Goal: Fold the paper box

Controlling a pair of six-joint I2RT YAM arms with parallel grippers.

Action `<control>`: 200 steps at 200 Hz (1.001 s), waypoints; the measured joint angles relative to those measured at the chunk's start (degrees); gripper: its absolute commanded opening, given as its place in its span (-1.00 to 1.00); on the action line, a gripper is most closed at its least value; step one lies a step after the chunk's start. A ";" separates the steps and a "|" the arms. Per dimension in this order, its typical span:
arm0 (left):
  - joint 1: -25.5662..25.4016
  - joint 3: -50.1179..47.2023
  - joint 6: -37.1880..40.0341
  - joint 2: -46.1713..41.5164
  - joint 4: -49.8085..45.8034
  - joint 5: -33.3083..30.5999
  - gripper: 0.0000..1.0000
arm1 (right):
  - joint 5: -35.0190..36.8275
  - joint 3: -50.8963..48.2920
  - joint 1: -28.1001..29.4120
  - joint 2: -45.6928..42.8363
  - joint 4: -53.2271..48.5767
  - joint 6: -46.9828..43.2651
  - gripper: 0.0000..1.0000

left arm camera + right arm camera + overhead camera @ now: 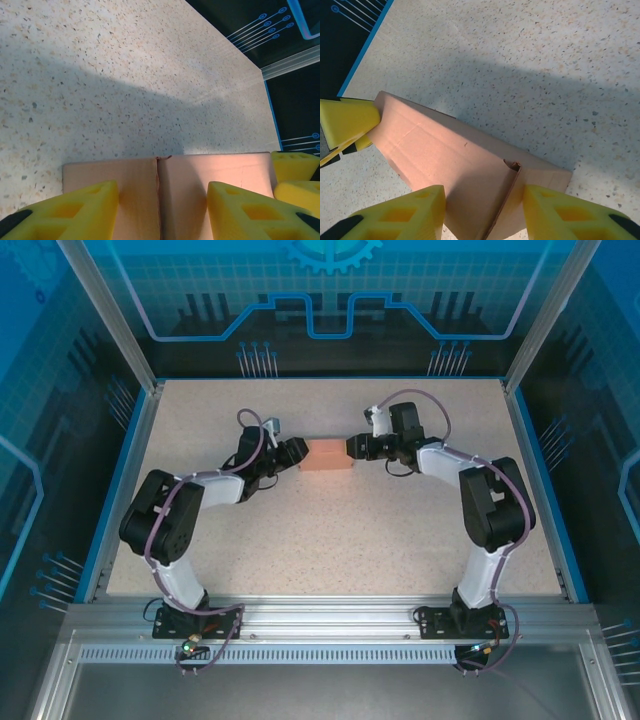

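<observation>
The paper box (327, 456) is mid-worktop (330, 540), formed, unprinted. The left gripper (297, 453) and right gripper (352, 447) bracket its ends; whether either set of jaws grips it cannot be told.

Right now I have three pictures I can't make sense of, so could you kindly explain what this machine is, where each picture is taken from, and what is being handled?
These are two robot arms bolted side by side at the near edge of a speckled table. The overhead picture looks down from above and behind them.

Between the arms is a small salmon-pink paper box, already folded into a rectangular shape. The left gripper meets one end of it and the right gripper the other.

The other two pictures come from cameras on the wrists. The yellow foam blocks at the bottom are each gripper's own fingers. In both, the fingers straddle the paper box; whether they press on it I cannot tell. The right wrist view shows a seam where two flaps meet.
</observation>
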 measured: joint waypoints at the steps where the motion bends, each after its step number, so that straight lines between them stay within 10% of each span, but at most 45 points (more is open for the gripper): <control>1: -0.02 -0.15 -0.02 -0.09 0.13 0.00 0.03 | 0.02 -0.11 0.02 -0.07 0.04 0.00 -0.09; 200: 0.70 11.72 4.57 6.88 -6.21 -1.75 0.05 | 4.13 13.33 -0.24 7.67 -0.90 -1.33 -0.08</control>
